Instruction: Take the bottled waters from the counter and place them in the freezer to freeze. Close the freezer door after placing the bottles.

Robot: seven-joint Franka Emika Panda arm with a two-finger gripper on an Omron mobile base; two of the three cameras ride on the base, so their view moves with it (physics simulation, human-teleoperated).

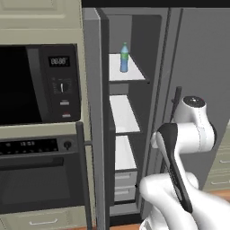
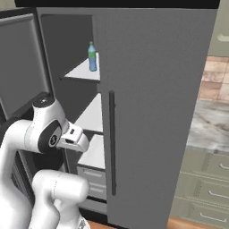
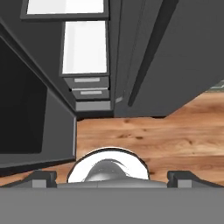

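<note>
One bottled water [image 1: 124, 57], blue-tinted with a green cap, stands upright on the upper white shelf of the freezer [image 1: 123, 117]; it also shows in the right base view [image 2: 92, 57]. The freezer door [image 1: 96, 112] stands wide open to the left, its inner side [image 2: 22, 62] facing the arm. My gripper [image 3: 113, 177] points down at the wooden floor in front of the freezer, fingertips [image 3: 43, 177] wide apart, open and empty. It hangs well below the bottle's shelf. The counter [image 2: 210, 120] lies to the right of the refrigerator.
The wider grey fridge door [image 2: 152, 98] is shut, with a dark bar handle [image 2: 112, 143]. A black microwave [image 1: 40, 83] and oven [image 1: 38, 179] stand left of the freezer door. White shelves and drawers [image 3: 87, 87] fill the lower freezer. Olive-green drawers [image 2: 208, 179] sit under the counter.
</note>
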